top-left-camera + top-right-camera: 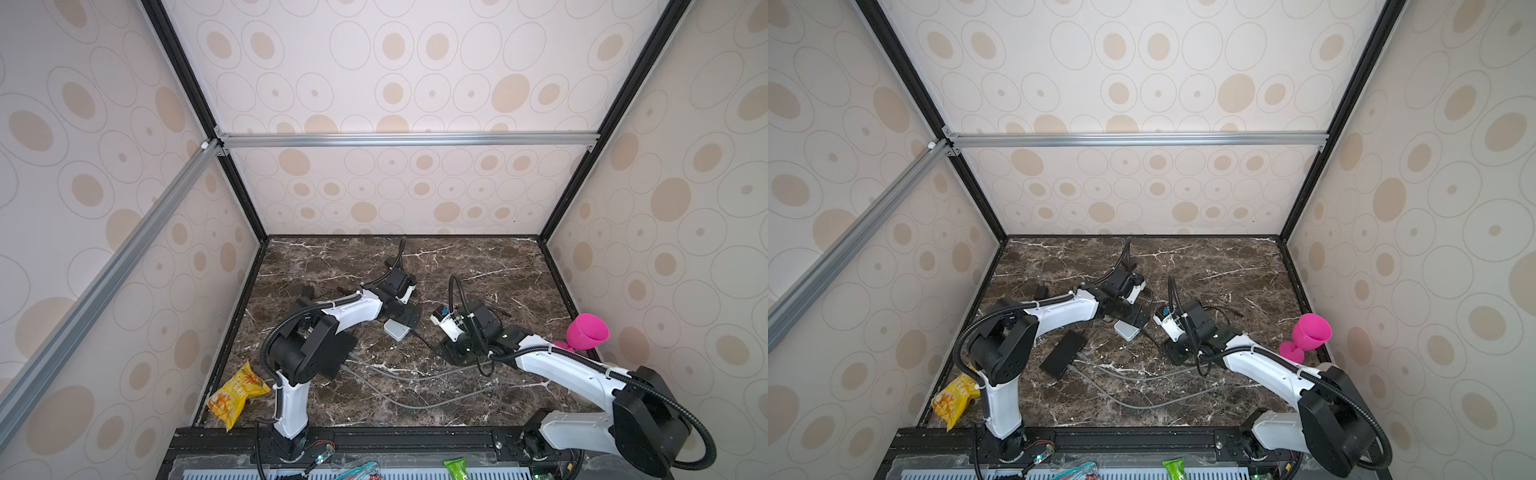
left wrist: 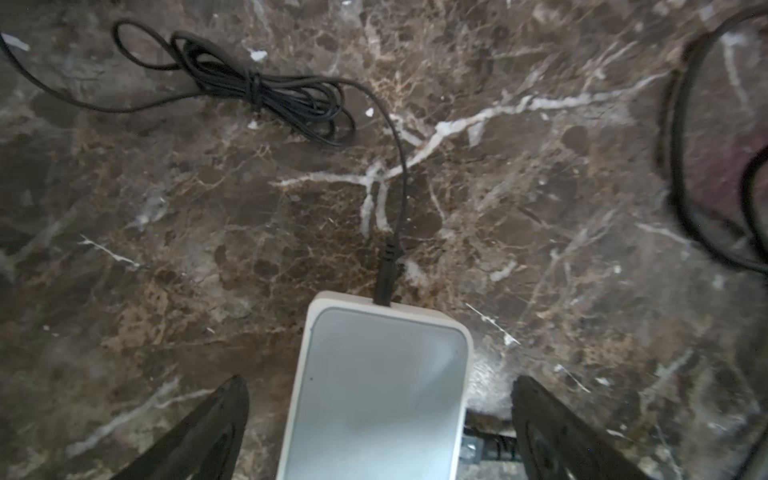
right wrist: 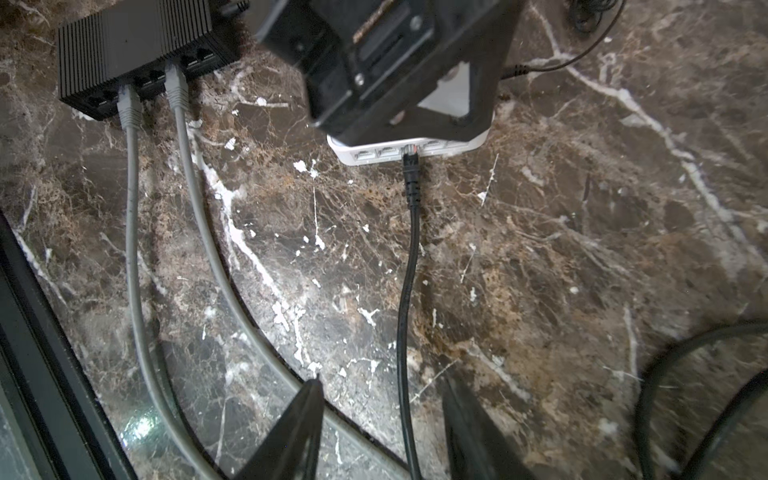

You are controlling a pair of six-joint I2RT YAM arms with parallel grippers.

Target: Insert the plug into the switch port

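Note:
The white switch [image 1: 397, 329] [image 2: 374, 395] lies mid-table. The black cable's plug [image 3: 410, 154] sits in a port on the switch's front face [image 3: 415, 156], with its ribbed boot [image 3: 412, 183] trailing out. My left gripper [image 2: 380, 382] [image 1: 407, 318] hangs over the switch, open, its fingers [image 2: 232, 411] clear on both sides. My right gripper [image 3: 382, 378] [image 1: 451, 353] stands open a short way back from the switch. The black cable [image 3: 403, 332] runs between its jaws and touches neither finger.
A black switch [image 3: 137, 50] [image 1: 1064, 353] with two grey cables [image 3: 133, 208] plugged in lies near the left arm. A power cord [image 2: 386, 282] enters the white switch's far side, its bundle [image 2: 266, 95] beyond. A pink goblet [image 1: 586, 330] stands right; a yellow snack bag [image 1: 237, 395] front left.

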